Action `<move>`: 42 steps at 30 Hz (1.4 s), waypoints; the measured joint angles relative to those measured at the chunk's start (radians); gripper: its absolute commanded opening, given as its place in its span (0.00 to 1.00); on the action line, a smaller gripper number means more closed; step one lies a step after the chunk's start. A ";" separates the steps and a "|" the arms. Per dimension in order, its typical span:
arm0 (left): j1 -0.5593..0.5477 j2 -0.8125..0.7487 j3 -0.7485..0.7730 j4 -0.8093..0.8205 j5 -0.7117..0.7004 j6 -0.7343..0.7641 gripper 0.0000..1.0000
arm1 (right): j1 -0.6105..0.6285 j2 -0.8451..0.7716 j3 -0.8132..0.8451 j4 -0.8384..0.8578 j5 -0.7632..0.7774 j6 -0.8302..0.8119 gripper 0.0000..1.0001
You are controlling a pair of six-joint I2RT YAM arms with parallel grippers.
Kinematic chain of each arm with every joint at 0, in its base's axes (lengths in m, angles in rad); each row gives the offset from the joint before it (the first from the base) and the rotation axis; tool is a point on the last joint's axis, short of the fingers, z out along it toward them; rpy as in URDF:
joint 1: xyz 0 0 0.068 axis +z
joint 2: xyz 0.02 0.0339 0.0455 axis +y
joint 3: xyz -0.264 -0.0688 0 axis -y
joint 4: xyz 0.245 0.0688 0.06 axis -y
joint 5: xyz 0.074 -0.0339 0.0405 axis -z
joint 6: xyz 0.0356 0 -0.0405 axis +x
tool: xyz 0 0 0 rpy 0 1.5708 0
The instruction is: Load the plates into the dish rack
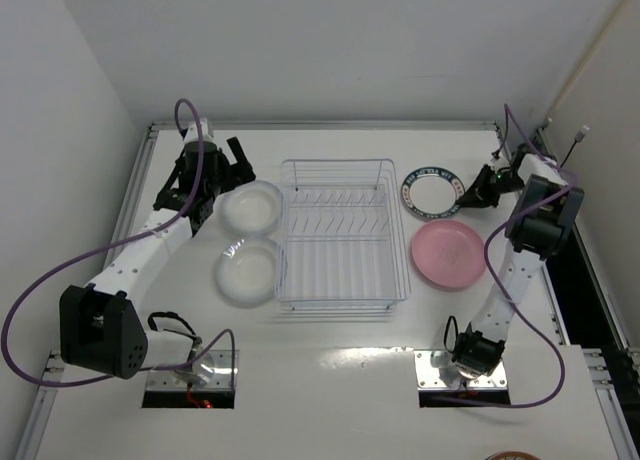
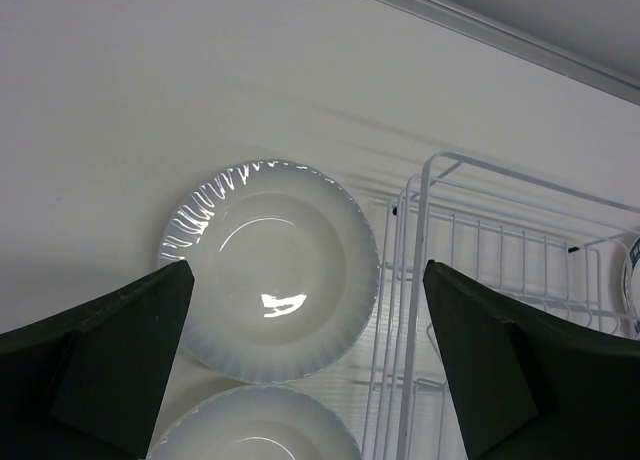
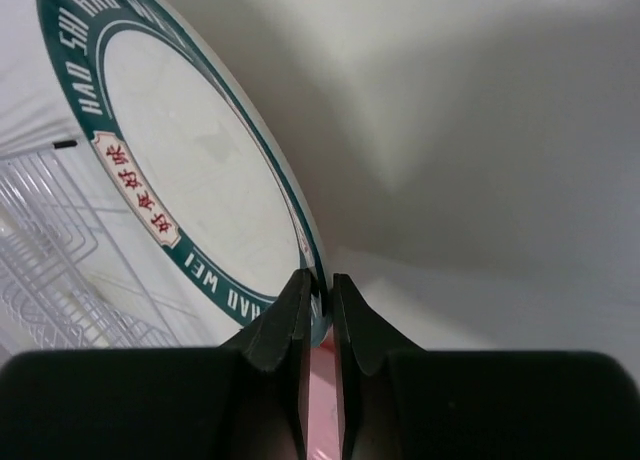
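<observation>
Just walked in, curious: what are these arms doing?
They're loading plates into the dish rack, which holds none yet. The right end effector is shut on the edge of the green-rimmed plate. The left end effector hangs open above a whitish plate. A second whitish plate and a pink plate lie nearby.

Right gripper on rim of far-right plate; near-right plate in front of it, dish rack left. Left gripper above far-left plate; near-left plate in front.
</observation>
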 measured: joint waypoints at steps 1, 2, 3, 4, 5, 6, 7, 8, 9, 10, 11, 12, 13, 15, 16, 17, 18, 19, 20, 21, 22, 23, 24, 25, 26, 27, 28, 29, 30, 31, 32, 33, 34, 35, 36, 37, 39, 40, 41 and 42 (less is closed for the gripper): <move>0.000 0.000 0.000 0.000 0.000 0.000 1.00 | 0.000 -0.017 -0.021 0.006 0.003 0.005 0.00; 0.000 0.000 0.000 -0.001 0.000 0.000 1.00 | 0.001 -0.038 -0.044 0.014 0.010 0.012 0.00; 0.000 0.000 0.000 -0.001 0.000 0.000 1.00 | 0.002 -0.061 -0.067 0.025 0.020 0.018 0.00; 0.000 0.000 0.000 -0.001 0.000 0.000 1.00 | 0.005 -0.095 -0.095 0.036 0.032 0.026 0.00; 0.000 0.000 0.000 -0.001 0.000 0.000 1.00 | 0.008 -0.126 -0.115 0.040 0.044 0.034 0.00; 0.000 -0.001 0.000 -0.002 0.000 0.000 1.00 | 0.013 -0.160 -0.129 0.041 0.063 0.040 0.00; 0.000 -0.003 0.000 -0.003 0.000 0.000 1.00 | 0.017 -0.196 -0.139 0.044 0.080 0.045 0.00; 0.000 -0.005 0.000 -0.004 0.000 0.000 1.00 | 0.019 -0.233 -0.146 0.049 0.100 0.051 0.00; 0.000 -0.008 0.000 -0.005 0.001 0.000 1.00 | 0.022 -0.269 -0.152 0.051 0.119 0.056 0.00; 0.000 -0.011 0.000 -0.006 0.001 0.000 1.00 | 0.026 -0.311 -0.154 0.052 0.144 0.063 0.00; 0.000 -0.014 0.000 -0.005 0.002 -0.001 1.00 | 0.029 -0.342 -0.154 0.054 0.163 0.068 0.00; 0.000 -0.018 -0.002 -0.004 0.003 -0.003 1.00 | 0.030 -0.375 -0.154 0.056 0.180 0.072 0.00; 0.000 -0.022 -0.004 -0.003 0.004 -0.003 1.00 | 0.030 -0.409 -0.153 0.055 0.196 0.077 0.00; 0.000 -0.027 -0.006 0.000 0.008 -0.004 1.00 | 0.030 -0.461 -0.140 0.042 0.220 0.085 0.00; 0.000 -0.030 -0.010 0.003 0.009 -0.004 1.00 | 0.030 -0.482 -0.128 0.035 0.235 0.089 0.00; 0.000 -0.034 -0.013 0.003 0.009 -0.004 1.00 | 0.030 -0.498 -0.117 0.030 0.244 0.092 0.00; 0.000 -0.036 -0.017 0.005 0.010 -0.005 1.00 | 0.031 -0.514 -0.106 0.024 0.253 0.095 0.00; 0.000 -0.039 -0.020 0.006 0.010 -0.005 1.00 | 0.033 -0.531 -0.097 0.018 0.260 0.099 0.00; 0.000 -0.042 -0.025 0.007 0.010 -0.005 1.00 | 0.035 -0.550 -0.094 0.014 0.268 0.104 0.00; 0.000 -0.045 -0.027 0.005 0.010 -0.005 1.00 | 0.039 -0.569 -0.093 0.008 0.276 0.107 0.00; 0.000 -0.048 -0.030 0.005 0.010 -0.005 1.00 | 0.048 -0.592 -0.093 -0.001 0.289 0.111 0.00; -0.001 -0.051 -0.032 0.006 0.008 -0.005 1.00 | 0.060 -0.614 -0.093 -0.013 0.298 0.114 0.00; -0.003 -0.056 -0.034 0.005 0.008 -0.005 1.00 | 0.077 -0.639 -0.093 -0.023 0.309 0.117 0.00; -0.005 -0.061 -0.036 0.004 0.005 -0.005 1.00 | 0.093 -0.659 -0.093 -0.033 0.317 0.120 0.00; -0.008 -0.066 -0.038 0.001 -0.001 -0.005 1.00 | 0.119 -0.690 -0.093 -0.045 0.327 0.122 0.00; -0.010 -0.069 -0.038 0.000 -0.005 -0.005 1.00 | 0.138 -0.714 -0.093 -0.052 0.334 0.125 0.00; -0.011 -0.071 -0.038 -0.002 -0.011 -0.006 1.00 | 0.158 -0.741 -0.095 -0.060 0.340 0.128 0.00; -0.014 -0.074 -0.039 -0.003 -0.018 -0.006 1.00 | 0.179 -0.768 -0.100 -0.062 0.342 0.131 0.00; -0.015 -0.078 -0.042 -0.004 -0.025 -0.007 1.00 | 0.198 -0.797 -0.107 -0.066 0.342 0.138 0.00; -0.017 -0.082 -0.045 -0.006 -0.030 -0.007 1.00 | 0.212 -0.824 -0.121 -0.064 0.343 0.144 0.00; -0.019 -0.086 -0.048 -0.007 -0.037 -0.007 1.00 | 0.225 -0.853 -0.141 -0.061 0.344 0.150 0.00; -0.021 -0.089 -0.052 -0.007 -0.044 -0.007 1.00 | 0.237 -0.883 -0.164 -0.062 0.345 0.156 0.00; -0.023 -0.092 -0.057 -0.007 -0.050 -0.007 1.00 | 0.251 -0.908 -0.184 -0.068 0.349 0.162 0.00; -0.024 -0.093 -0.060 -0.010 -0.056 -0.008 1.00 | 0.266 -0.921 -0.194 -0.078 0.353 0.166 0.00; -0.028 -0.095 -0.066 -0.012 -0.063 -0.008 1.00 | 0.283 -0.927 -0.200 -0.088 0.364 0.171 0.00; -0.031 -0.097 -0.069 -0.015 -0.068 -0.008 1.00 | 0.307 -0.927 -0.205 -0.095 0.380 0.174 0.00; -0.037 -0.099 -0.077 -0.017 -0.080 -0.008 1.00 | 0.368 -0.924 -0.216 -0.102 0.417 0.180 0.00; -0.040 -0.100 -0.080 -0.023 -0.085 -0.008 1.00 | 0.397 -0.921 -0.219 -0.110 0.431 0.182 0.00; -0.043 -0.102 -0.084 -0.023 -0.089 -0.008 1.00 | 0.427 -0.918 -0.219 -0.121 0.451 0.185 0.00; -0.046 -0.104 -0.088 -0.023 -0.093 -0.008 1.00 | 0.456 -0.915 -0.217 -0.130 0.470 0.187 0.00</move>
